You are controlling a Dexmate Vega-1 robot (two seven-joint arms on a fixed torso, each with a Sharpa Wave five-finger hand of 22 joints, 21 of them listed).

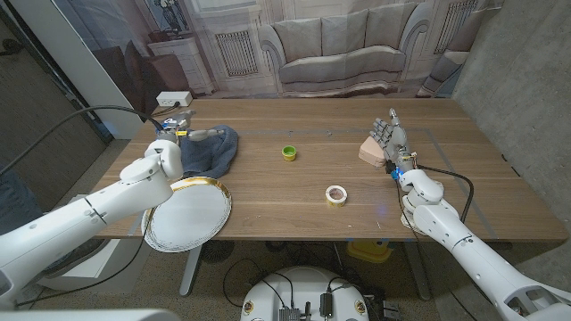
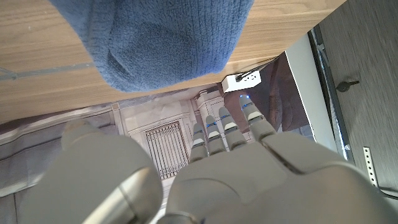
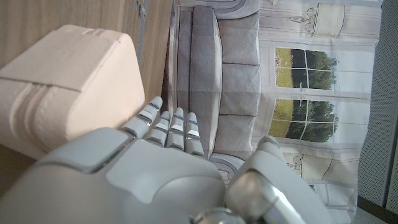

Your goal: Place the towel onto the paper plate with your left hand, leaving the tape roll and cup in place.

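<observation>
Wooden table point(image 1: 294, 192) stands before a printed sofa backdrop. At its front edge, left of centre, a white paper plate point(image 1: 189, 212) overhangs; touching its far rim lies the crumpled blue towel point(image 1: 211, 149). Left hand point(image 1: 181, 127) hovers over the towel, fingers straight, holding nothing. Right hand point(image 1: 391, 136) stands released beside a tan block point(image 1: 372, 151). Between them sit a tape roll point(image 1: 336, 193) and a small green cup point(image 1: 289, 152).

No readable text, labels, brand names, numbers or signs appear on any object in the three camera views
</observation>
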